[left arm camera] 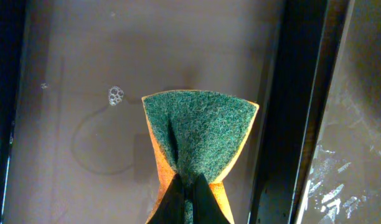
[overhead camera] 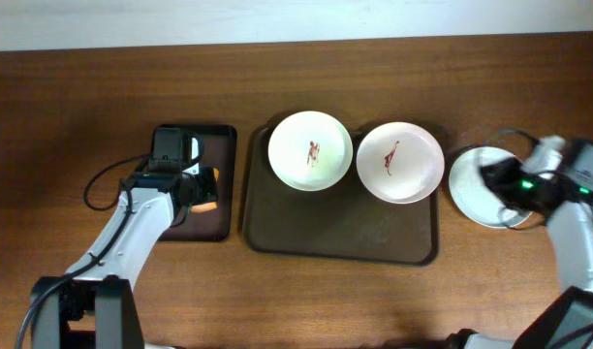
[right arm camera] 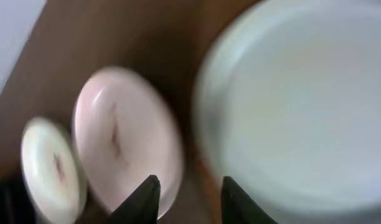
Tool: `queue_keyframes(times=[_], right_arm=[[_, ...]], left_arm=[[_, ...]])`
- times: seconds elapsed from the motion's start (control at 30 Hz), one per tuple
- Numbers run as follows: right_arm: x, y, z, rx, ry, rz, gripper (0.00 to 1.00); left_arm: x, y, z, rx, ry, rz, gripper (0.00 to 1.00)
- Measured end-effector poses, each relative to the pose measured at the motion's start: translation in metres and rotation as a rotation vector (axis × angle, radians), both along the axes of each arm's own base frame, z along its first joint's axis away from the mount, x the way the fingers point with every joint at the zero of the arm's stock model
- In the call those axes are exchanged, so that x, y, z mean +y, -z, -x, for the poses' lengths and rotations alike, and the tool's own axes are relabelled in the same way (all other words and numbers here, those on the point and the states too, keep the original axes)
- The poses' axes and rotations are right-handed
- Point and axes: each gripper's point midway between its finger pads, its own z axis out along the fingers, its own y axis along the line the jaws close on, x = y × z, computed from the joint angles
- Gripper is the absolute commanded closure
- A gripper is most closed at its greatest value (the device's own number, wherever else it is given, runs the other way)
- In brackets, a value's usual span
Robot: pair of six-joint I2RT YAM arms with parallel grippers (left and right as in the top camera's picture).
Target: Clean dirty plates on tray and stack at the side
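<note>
The tray (overhead camera: 335,242) is holding a white plate (overhead camera: 310,150) on the left and a pinkish plate (overhead camera: 400,161) on the right, both along its far edge and each showing a red smear. A third plate (overhead camera: 476,189) is lying on the wood-grain counter (overhead camera: 64,116), just right of the tray. The left wrist view is showing the left fingers (left arm camera: 178,202) pinching a green-and-orange sponge (left arm camera: 200,134) over a wet black tray (overhead camera: 224,174). The right fingers (right arm camera: 144,202), blurred, are moving fast, slightly parted, above the third plate.
</note>
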Motion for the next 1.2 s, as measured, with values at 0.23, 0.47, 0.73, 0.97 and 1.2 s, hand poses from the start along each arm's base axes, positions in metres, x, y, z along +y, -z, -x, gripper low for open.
queue_keyframes(times=[0.23, 0.47, 0.73, 0.97, 1.2], right_arm=[[0.185, 0.023, -0.010, 0.009, -0.528, 0.079, 0.59], [0.250, 0.073, -0.030, 0.055, -0.448, 0.071, 0.57], [0.255, 0.099, -0.036, 0.098, -0.384, 0.067, 0.81], [0.256, 0.101, -0.020, 0.153, -0.435, 0.062, 0.91], [0.249, 0.104, 0.020, 0.272, -0.553, 0.121, 0.92]], left_arm=[[0.000, 0.000, 0.000, 0.000, 0.000, 0.000, 1.00], [0.000, 0.001, 0.001, 0.006, 0.000, -0.001, 1.00], [0.000, 0.001, 0.002, 0.007, 0.000, -0.001, 1.00], [0.000, 0.001, 0.002, 0.007, 0.000, -0.001, 1.00], [-0.026, -0.007, -0.008, -0.038, 0.064, 0.136, 1.00]])
